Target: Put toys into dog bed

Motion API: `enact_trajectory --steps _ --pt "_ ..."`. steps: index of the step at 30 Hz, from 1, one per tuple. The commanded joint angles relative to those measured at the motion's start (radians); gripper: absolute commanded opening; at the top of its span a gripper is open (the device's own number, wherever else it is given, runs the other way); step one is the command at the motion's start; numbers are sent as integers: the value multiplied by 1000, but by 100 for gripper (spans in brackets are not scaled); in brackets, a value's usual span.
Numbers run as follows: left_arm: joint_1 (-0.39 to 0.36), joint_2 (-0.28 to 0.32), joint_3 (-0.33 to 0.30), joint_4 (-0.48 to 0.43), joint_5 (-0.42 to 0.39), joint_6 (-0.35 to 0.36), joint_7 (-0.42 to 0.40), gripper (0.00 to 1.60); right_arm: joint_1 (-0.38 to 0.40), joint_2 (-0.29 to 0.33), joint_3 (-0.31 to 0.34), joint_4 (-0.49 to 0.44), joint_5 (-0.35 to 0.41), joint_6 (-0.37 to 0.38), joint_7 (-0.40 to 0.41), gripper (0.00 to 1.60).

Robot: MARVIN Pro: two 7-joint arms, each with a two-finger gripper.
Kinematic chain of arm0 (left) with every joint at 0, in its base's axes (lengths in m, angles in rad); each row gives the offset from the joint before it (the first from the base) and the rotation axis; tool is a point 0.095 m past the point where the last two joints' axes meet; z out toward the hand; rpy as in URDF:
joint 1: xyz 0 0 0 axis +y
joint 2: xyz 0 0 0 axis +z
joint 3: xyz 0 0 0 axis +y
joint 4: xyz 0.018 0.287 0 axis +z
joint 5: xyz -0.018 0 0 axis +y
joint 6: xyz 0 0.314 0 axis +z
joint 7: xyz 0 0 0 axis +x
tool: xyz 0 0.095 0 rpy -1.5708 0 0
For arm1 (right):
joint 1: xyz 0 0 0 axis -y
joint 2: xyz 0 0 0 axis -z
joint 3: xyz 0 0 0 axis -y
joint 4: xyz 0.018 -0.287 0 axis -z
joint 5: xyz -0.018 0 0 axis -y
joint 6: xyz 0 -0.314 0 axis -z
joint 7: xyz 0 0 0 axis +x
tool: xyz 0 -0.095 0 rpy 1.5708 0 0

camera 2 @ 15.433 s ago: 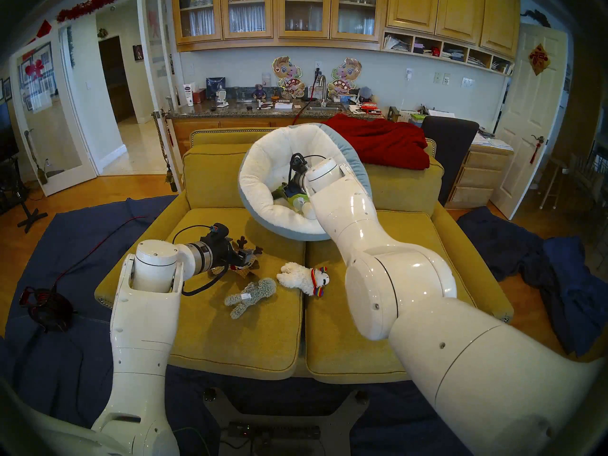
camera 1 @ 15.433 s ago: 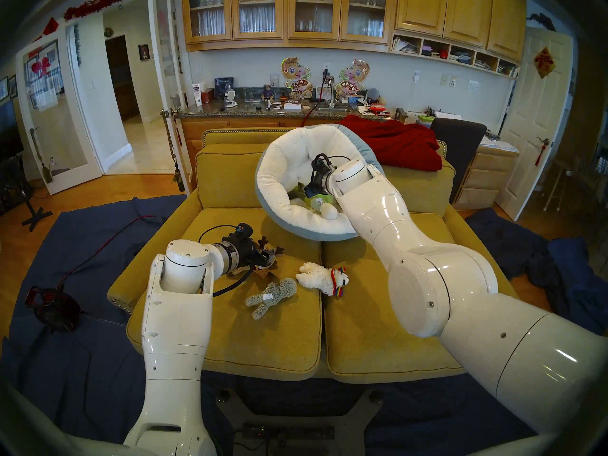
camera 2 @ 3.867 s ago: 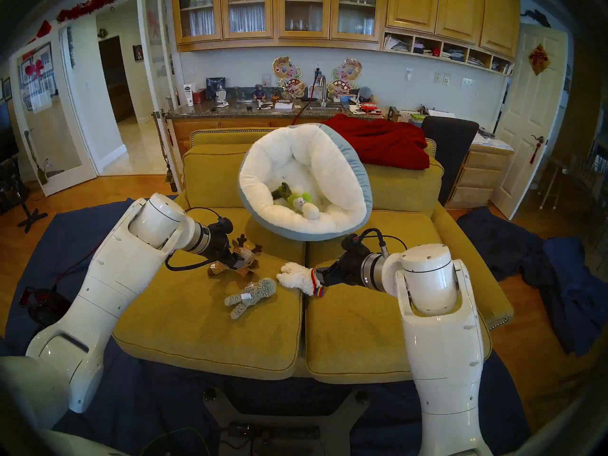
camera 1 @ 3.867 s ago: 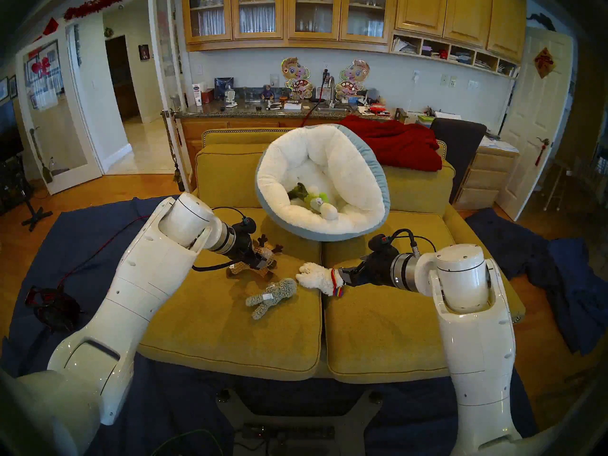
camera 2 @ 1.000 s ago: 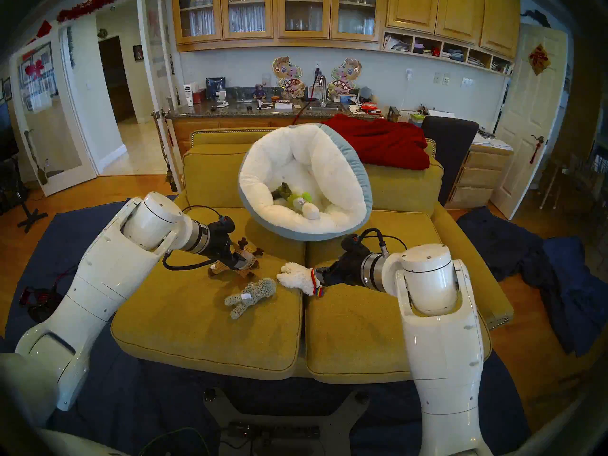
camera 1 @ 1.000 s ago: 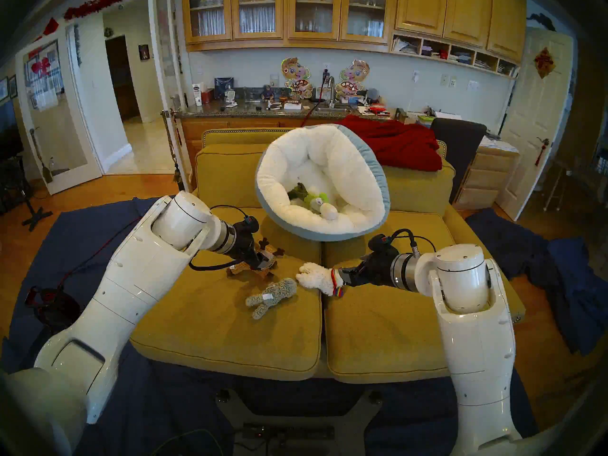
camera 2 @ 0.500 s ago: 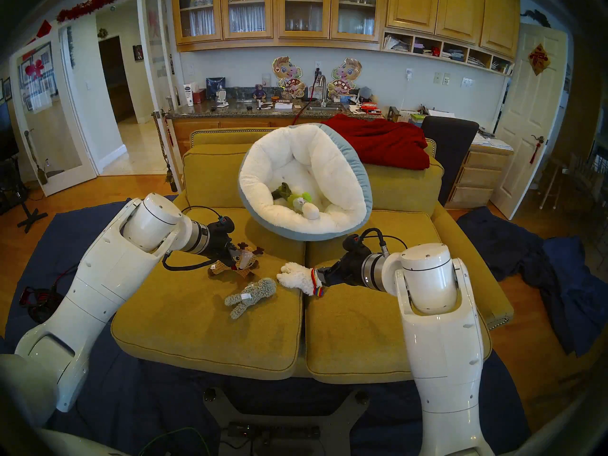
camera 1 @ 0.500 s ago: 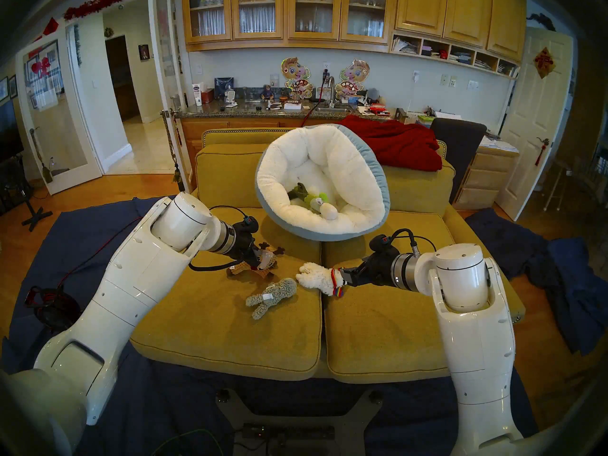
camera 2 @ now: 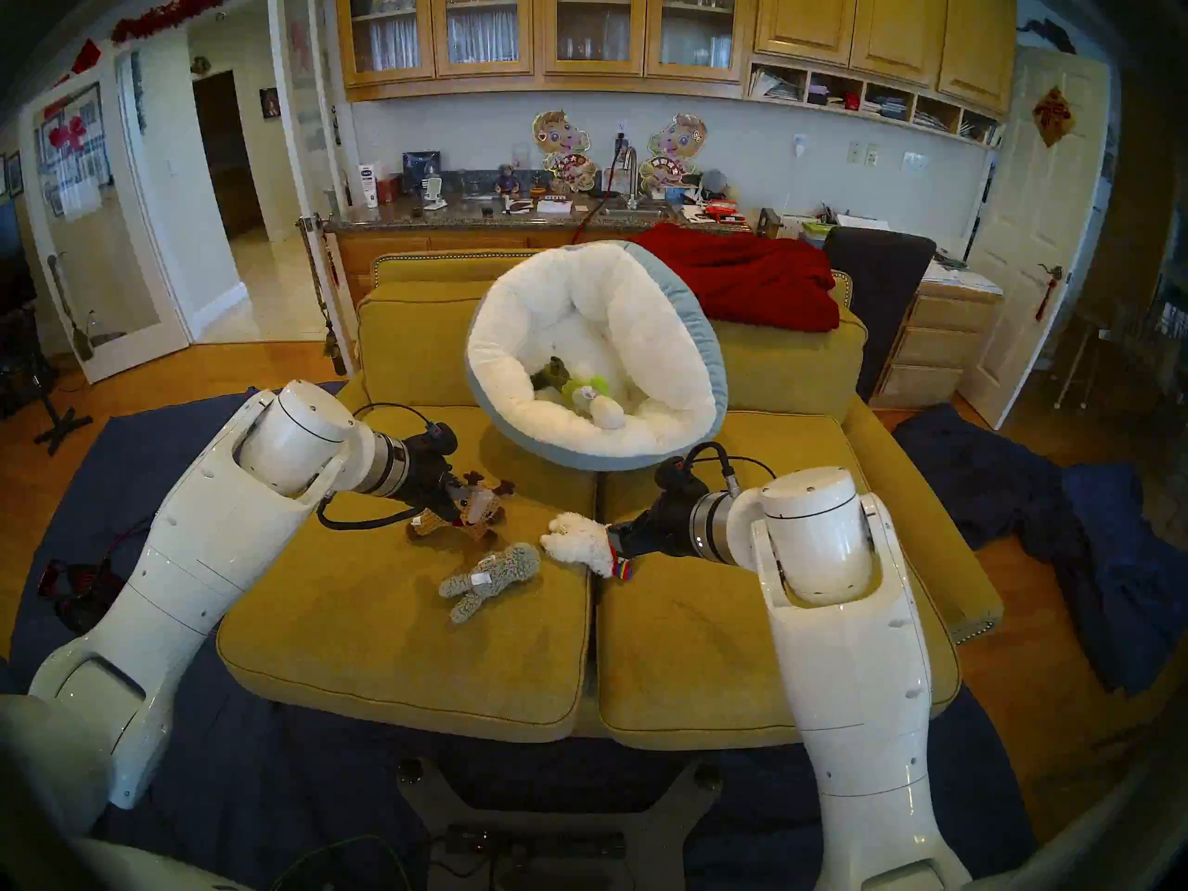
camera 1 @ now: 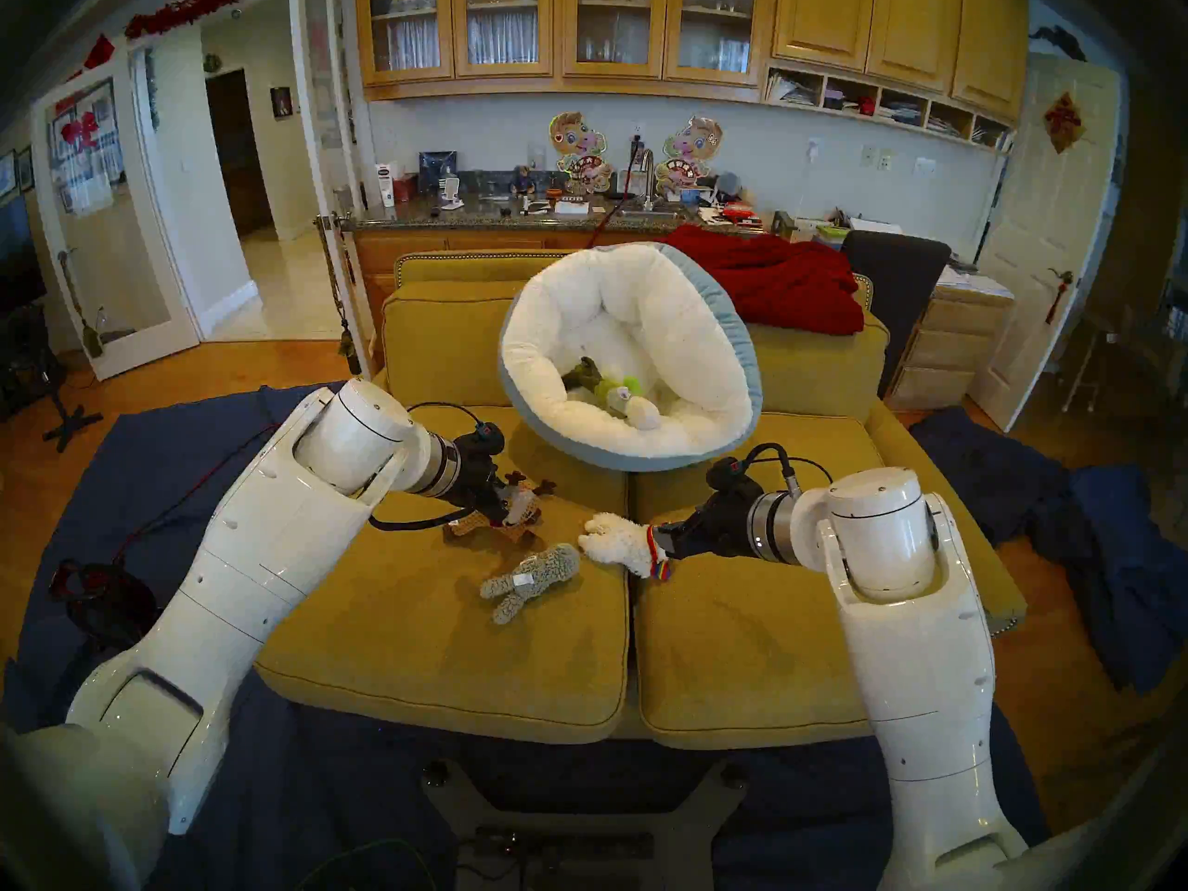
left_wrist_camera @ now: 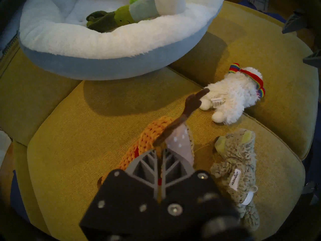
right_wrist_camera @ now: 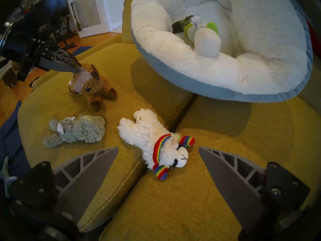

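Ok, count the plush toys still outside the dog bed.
3: brown crocheted reindeer in the left tool, grey fuzzy animal and white woolly llama on the yellow sofa cushions.

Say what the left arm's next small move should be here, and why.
Probably lift straight up: the left gripper is shut on the reindeer toy, which lies on the sofa cushion, with the dog bed raised just beyond it.
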Motion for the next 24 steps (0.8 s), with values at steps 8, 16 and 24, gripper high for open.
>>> enact_trajectory --steps 8,16,24 --pt "-1 -13 -42 -31 -18 -34 31 0 136 -16 -103 146 -1 -16 -5 160" --pt "31 -28 -67 -46 -26 -56 73 0 170 -20 -123 210 -10 -38 -22 160" --pt "63 -44 -94 -53 -42 -99 106 0 184 -29 -128 251 -36 -80 -66 160"
